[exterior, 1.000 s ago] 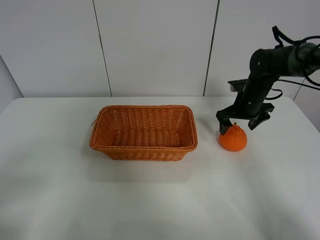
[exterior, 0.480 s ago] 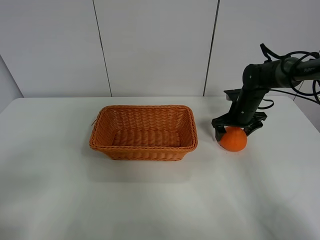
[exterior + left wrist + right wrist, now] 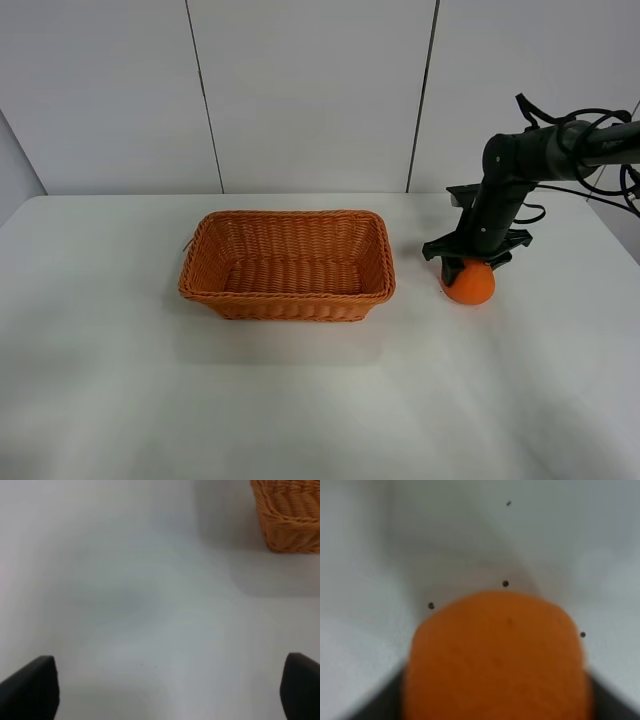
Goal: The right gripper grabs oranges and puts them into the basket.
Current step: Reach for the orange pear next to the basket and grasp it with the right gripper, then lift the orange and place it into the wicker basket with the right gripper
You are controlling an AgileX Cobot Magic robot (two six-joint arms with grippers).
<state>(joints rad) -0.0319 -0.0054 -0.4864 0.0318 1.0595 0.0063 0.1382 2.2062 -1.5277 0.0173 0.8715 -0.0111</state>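
The orange (image 3: 470, 287) rests on the white table, right of the wicker basket (image 3: 290, 304). My right gripper (image 3: 472, 266) is down over the orange's top, with a finger pressed to each side. In the right wrist view the orange (image 3: 495, 660) fills the space between the dark fingers (image 3: 367, 707), which touch its sides. The basket is empty. My left gripper (image 3: 165, 690) is open and empty, with only its two fingertips (image 3: 30, 690) showing over bare table. A corner of the basket (image 3: 290, 515) shows in that view. The left arm is out of the exterior high view.
The white table (image 3: 300, 400) spreads wide in front of the basket and the orange. A white panelled wall (image 3: 300, 90) stands behind. The right arm's black cables (image 3: 600, 125) loop near the right edge.
My right gripper has come down from just above the orange onto it, and its fingers have drawn in against the orange's sides. The orange and the basket have not moved.
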